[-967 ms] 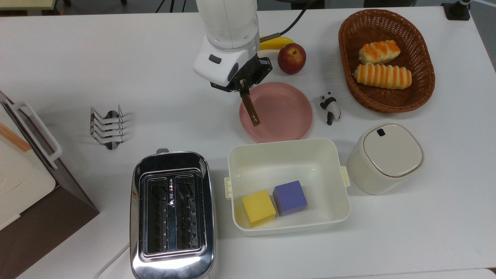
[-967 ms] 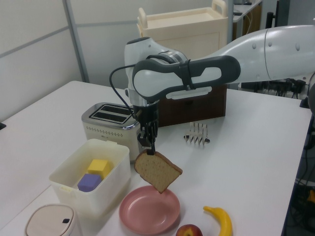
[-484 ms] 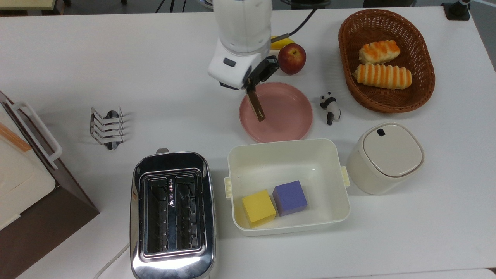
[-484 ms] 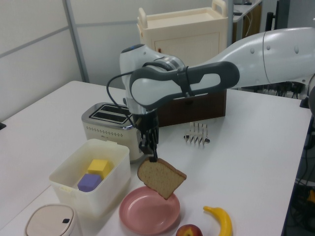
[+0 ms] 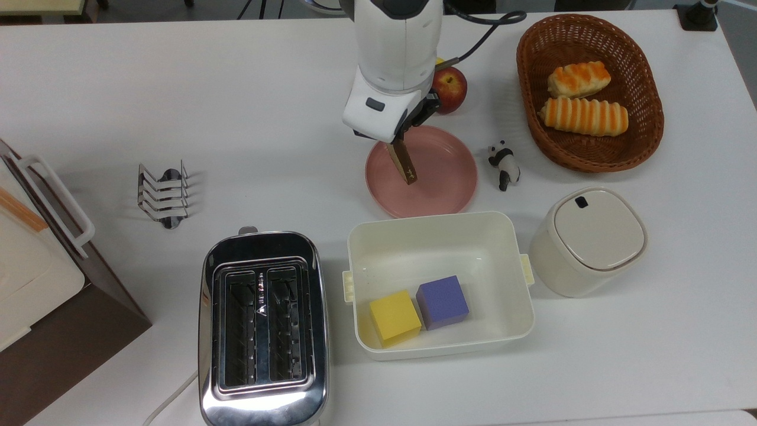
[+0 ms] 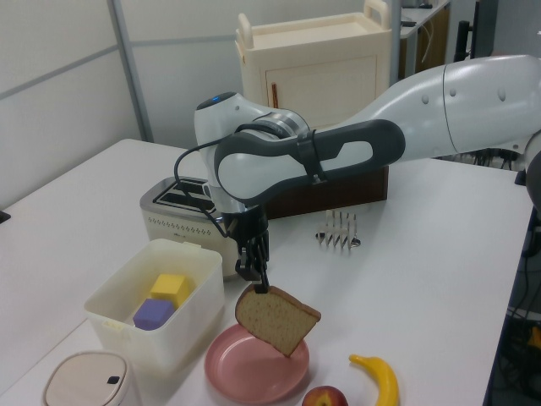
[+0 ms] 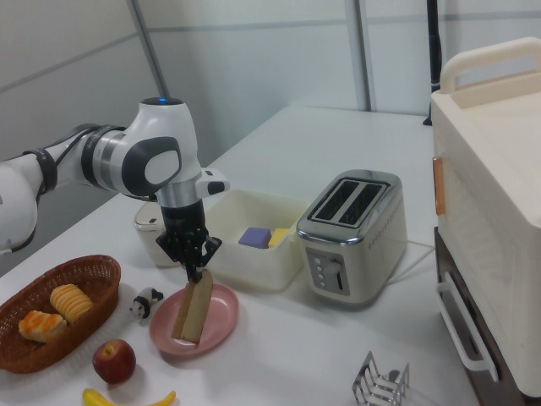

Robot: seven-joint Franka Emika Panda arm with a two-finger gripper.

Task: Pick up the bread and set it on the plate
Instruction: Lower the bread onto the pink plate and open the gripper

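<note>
One slice of bread (image 6: pixel 276 318), pinched upright in the tool (image 6: pixel 260 286), has drifted over the plate (image 6: pixel 250 371) at the frame's bottom centre; only lowering and letting go seem left.

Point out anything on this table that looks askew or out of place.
Only the bread stands out: the gripper pinches it by the top edge, so it hangs on edge and tilted over the pink plate, not yet flat. A panda figurine among the food is a bit odd.
</note>
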